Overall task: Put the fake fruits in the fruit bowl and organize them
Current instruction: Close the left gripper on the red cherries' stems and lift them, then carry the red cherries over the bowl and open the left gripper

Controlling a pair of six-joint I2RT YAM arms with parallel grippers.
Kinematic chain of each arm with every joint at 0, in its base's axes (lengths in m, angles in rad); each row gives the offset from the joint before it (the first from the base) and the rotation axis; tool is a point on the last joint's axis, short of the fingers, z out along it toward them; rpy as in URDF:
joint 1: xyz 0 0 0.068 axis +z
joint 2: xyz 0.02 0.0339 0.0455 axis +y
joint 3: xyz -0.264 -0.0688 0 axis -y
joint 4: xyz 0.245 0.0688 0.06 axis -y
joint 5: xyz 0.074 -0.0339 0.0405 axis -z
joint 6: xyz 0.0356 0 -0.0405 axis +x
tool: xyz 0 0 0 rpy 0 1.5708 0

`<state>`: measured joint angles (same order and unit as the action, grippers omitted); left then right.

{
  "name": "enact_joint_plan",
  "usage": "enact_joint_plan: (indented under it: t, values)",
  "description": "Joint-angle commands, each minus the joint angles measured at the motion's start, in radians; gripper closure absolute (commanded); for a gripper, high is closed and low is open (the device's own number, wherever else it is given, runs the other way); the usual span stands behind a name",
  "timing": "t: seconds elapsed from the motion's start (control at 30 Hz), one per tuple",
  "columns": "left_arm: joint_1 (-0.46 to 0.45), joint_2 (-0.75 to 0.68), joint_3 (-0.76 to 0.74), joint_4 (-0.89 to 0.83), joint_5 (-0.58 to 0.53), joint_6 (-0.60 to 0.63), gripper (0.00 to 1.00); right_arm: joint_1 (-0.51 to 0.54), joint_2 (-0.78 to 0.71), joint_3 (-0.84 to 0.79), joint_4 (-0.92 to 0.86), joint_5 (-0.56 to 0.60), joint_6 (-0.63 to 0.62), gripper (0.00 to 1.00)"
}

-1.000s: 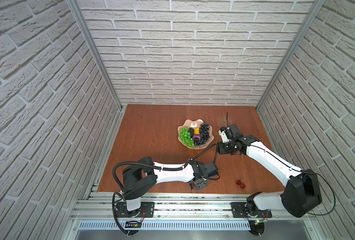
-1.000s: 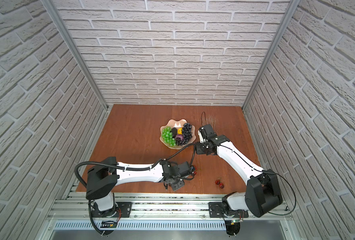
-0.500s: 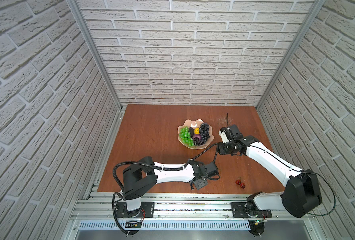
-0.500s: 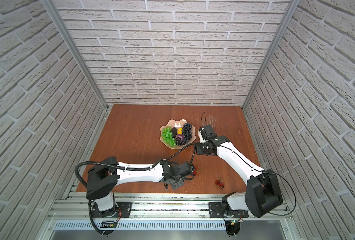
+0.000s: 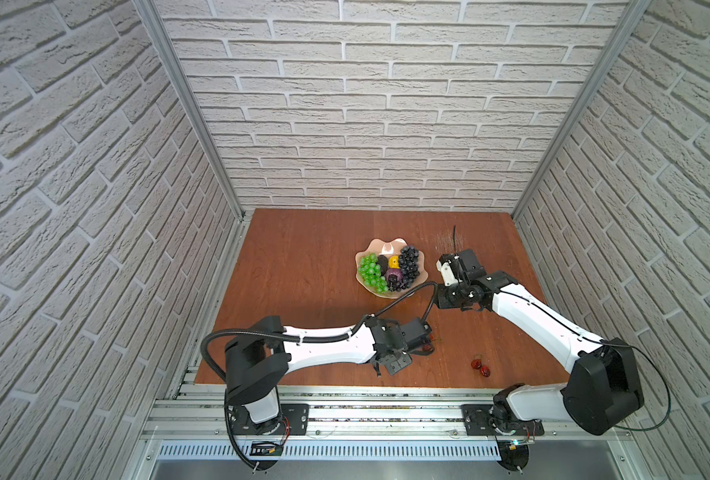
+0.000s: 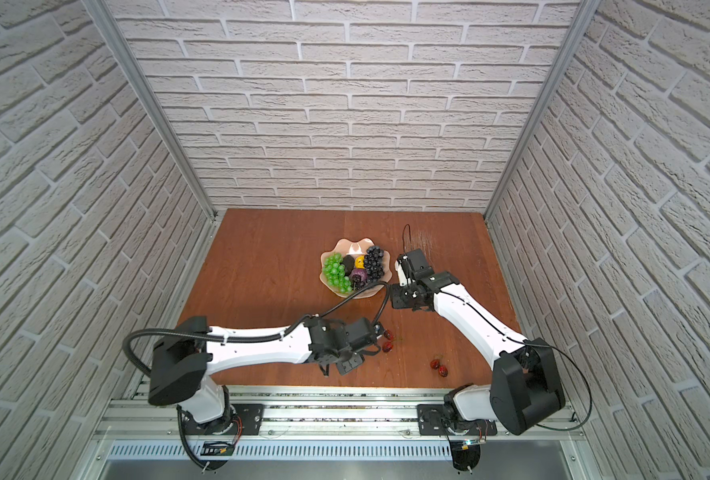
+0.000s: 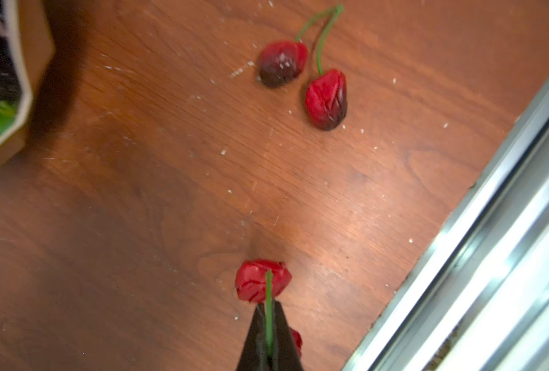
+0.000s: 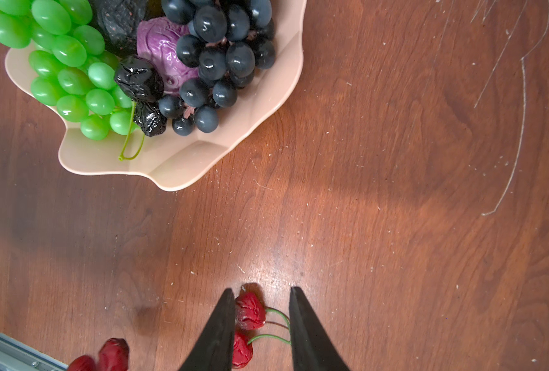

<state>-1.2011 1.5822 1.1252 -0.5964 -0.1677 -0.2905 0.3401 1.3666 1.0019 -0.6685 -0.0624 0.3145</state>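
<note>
While the left claw (image 7: 268,310) is pressed together on the thin green stem (image 7: 269,290) of a held cherry pair (image 7: 261,282), one wrinkled red cherry sits just past its tips and the other peeks out behind a finger. Whether that fruit touches the wooden surface (image 5: 303,270) cannot be told. In both top views this claw lies low near the front edge. The right claw (image 8: 261,294) is spread, its dark fingers (image 8: 221,321) appearing in its wrist view either side of a second cherry pair (image 8: 249,311) on the surface. One finger overlaps the red fruit there and the other the curved stems, but both hang well above the surface. A loose cherry pair (image 5: 481,368) lies untouched near the front edge, well apart from the fruit bowl (image 5: 386,246). That pale peach bowl with its wavy rim stands mid-surface, just beside the right claw. It holds the green grape bunch (image 5: 370,272) on one side and the dark blue-black grape bunch (image 5: 409,266) on the other. Between them lie the dark avocado (image 5: 382,262), the small yellow fruit (image 5: 394,262) and the purple round fruit (image 5: 392,275). Two shrivelled dark cherries (image 8: 139,78) rest against the green grapes, their stem lying on the bowl's bare floor.
</note>
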Motion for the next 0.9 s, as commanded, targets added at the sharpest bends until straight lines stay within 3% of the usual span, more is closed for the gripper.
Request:
enact_joint_plan:
  t: [0.0,0.13,0.33,0.6,0.87]
  values:
    - [0.092,-0.104,-0.007,0.026,0.086,-0.038,1.00,-0.002,-0.042,-0.003,0.013,0.031,0.015,0.69]
    - [0.209,-0.138,0.032,0.043,0.117,-0.063,1.00,-0.004,-0.070,0.022,0.000,0.017,0.026,0.69]
    - [0.373,-0.047,0.117,0.188,0.300,-0.108,1.00,-0.002,-0.104,0.050,-0.002,-0.050,0.054,0.70]
    - [0.469,0.162,0.279,0.358,0.421,-0.150,1.00,-0.003,-0.136,0.013,-0.006,-0.049,0.058,0.70]
    - [0.503,0.304,0.324,0.503,0.487,-0.251,1.00,-0.002,-0.150,-0.003,-0.016,-0.038,0.048,0.70]
